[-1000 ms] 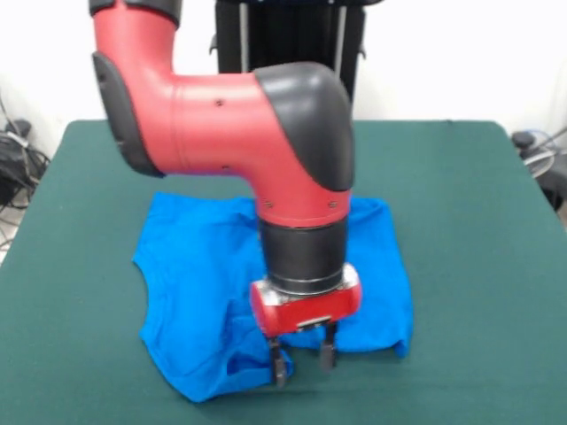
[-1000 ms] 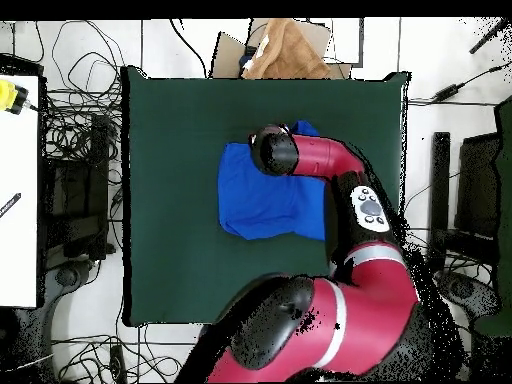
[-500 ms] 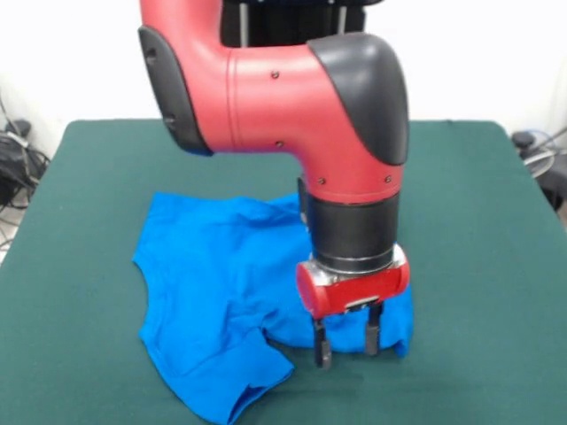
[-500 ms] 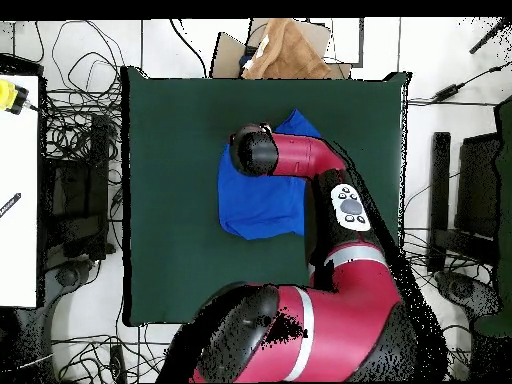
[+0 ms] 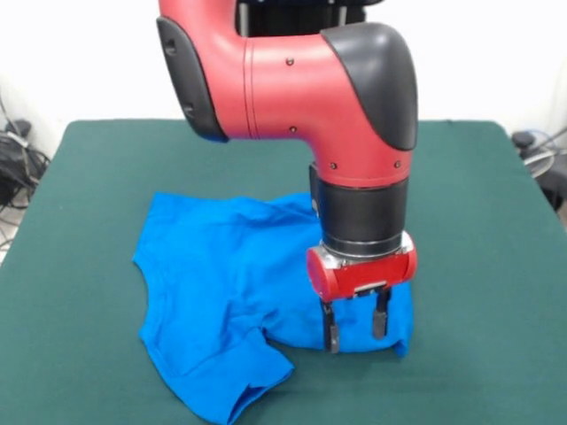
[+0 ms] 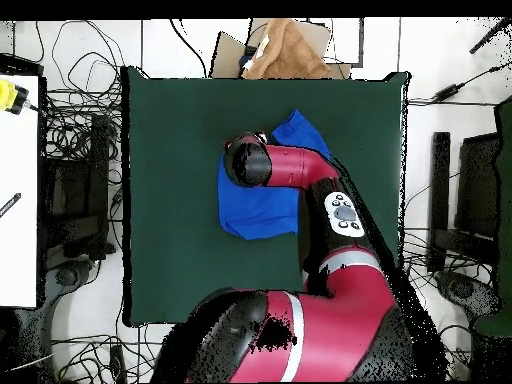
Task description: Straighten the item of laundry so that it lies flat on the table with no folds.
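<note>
My claw [image 5: 355, 327] has slid along the hem, fingers apart, empty. Shirt [image 5: 213, 292] is soft, limp; I'd pinch the folded corner on the worktop [image 5: 478, 221].

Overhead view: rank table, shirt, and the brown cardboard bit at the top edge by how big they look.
Largest to smallest in the overhead view:
1. The table
2. The shirt, though the arm covers part of it, so its visible area understates it
3. The brown cardboard, which sits partly beyond the table's edge

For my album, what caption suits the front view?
Red robot arm's open gripper hovers over a rumpled blue T-shirt on a green table.
</note>
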`<state>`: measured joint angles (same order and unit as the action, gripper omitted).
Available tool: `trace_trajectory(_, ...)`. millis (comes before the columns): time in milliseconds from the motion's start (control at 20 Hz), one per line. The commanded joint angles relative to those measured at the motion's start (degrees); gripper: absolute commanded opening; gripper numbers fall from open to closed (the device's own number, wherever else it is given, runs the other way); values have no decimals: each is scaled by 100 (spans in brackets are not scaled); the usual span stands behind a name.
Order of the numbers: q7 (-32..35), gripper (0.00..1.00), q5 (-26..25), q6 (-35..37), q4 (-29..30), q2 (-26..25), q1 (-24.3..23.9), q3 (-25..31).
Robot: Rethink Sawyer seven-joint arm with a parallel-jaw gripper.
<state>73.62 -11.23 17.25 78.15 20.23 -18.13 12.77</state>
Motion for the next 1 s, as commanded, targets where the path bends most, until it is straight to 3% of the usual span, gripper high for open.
trace_trajectory(50, 1866, 100, 280, -700, 907, -25, 119, -331)
trace_trajectory(500, 1479, 100, 263, -808, 1464, 142, -329, -153)
trace_trajectory(800, 1348, 100, 235, -296, 1955, 680, -455, -539)
trace_trajectory(1000, 1026, 100, 140, -169, 2094, 737, -793, -386)
